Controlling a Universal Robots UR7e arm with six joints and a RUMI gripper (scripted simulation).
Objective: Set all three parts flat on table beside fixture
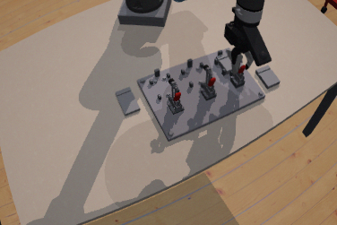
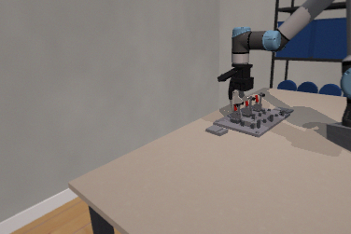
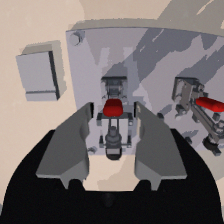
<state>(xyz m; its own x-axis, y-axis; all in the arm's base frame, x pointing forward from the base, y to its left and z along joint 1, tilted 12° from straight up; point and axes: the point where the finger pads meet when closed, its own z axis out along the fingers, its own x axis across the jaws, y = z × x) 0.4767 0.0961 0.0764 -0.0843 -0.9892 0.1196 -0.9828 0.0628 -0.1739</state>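
In the top view, one part and another part are seen flat on the table, beside opposite ends of the fixture; a third flat piece is seen on it

In the exterior view, the gripper is held above the fixture

In the wrist view, a red clamp tip is flanked by parted fingers, with nothing gripped
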